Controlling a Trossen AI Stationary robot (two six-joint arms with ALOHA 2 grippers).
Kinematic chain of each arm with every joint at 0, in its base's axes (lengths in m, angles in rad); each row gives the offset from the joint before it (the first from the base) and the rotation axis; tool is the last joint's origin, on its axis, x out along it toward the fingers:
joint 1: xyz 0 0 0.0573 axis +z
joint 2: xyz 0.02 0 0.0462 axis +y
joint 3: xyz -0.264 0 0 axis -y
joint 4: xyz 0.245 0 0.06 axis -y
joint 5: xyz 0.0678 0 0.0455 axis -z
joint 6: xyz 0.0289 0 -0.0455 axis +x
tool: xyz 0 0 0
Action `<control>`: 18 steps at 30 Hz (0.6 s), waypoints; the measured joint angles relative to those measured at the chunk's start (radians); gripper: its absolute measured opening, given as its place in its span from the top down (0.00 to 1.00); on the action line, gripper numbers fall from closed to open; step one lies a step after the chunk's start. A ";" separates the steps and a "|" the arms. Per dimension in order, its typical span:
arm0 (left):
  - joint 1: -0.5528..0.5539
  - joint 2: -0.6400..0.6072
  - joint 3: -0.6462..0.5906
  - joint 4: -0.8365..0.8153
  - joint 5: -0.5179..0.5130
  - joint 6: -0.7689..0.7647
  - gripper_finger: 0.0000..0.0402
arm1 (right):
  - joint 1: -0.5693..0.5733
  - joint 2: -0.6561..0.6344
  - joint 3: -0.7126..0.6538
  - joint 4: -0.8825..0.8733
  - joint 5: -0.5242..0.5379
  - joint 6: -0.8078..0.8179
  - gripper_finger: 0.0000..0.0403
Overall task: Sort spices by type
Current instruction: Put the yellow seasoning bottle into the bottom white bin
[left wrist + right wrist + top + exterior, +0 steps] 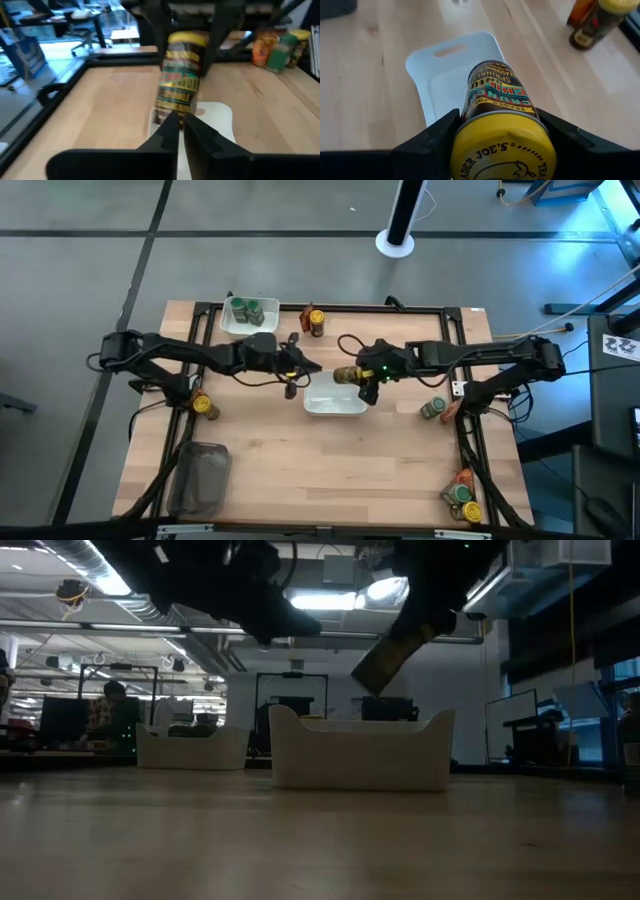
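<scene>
The table is pale wood with a fine straight grain, smooth and faintly sheened, framed in matt black metal rails; the white tray under the held jar looks like smooth moulded plastic with a soft satin finish, as does the second white tray at the far edge; the yellow-lidded spice jar has a glossy printed paper or foil label and a smooth, slightly shiny yellow plastic lid with raised lettering; the right gripper fingers are matt black plastic; the left gripper is the same dull black; the clear grey tub looks like translucent plastic.
</scene>
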 joint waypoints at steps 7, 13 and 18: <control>-0.018 0.131 0.084 -0.002 0.001 0.007 0.98 | -0.002 0.000 0.000 0.065 0.000 -0.009 0.43; -0.024 0.206 0.140 -0.034 0.001 0.028 1.00 | -0.002 0.000 0.000 0.074 -0.012 -0.021 0.43; -0.024 0.236 0.156 -0.025 0.001 0.028 0.99 | -0.002 0.000 0.000 0.095 -0.008 -0.024 0.43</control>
